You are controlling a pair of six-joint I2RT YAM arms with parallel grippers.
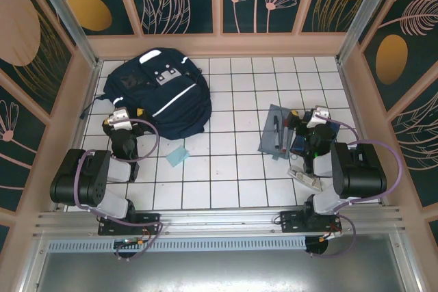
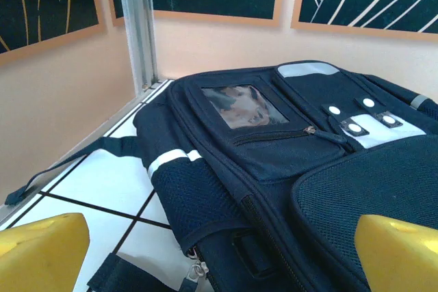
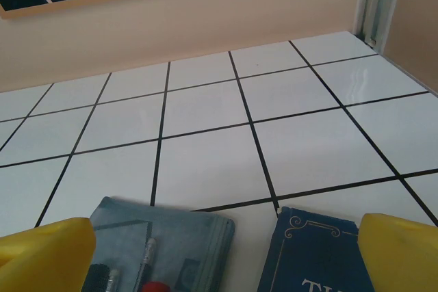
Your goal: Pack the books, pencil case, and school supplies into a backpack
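Matt cloth sitting against gleaming tile.
The backpack (image 2: 274, 169) is showing matt navy woven fabric, with open mesh on its side pocket (image 2: 198, 206), a glossy clear plastic window (image 2: 243, 106) and smooth white stripes (image 2: 174, 161). The surface (image 3: 205, 135) is gleaming as glossy white tile with dark grout lines. The pencil case (image 3: 164, 227) is looking like soft, dull grey-blue cloth, the book (image 3: 318, 264) beside it is wearing a smooth blue cover, and the metal post (image 2: 140, 32) is catching light with a brushed sheen.

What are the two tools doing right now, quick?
Left tool: open, holding nothing, facing the backpack.
Right tool: open, holding nothing.
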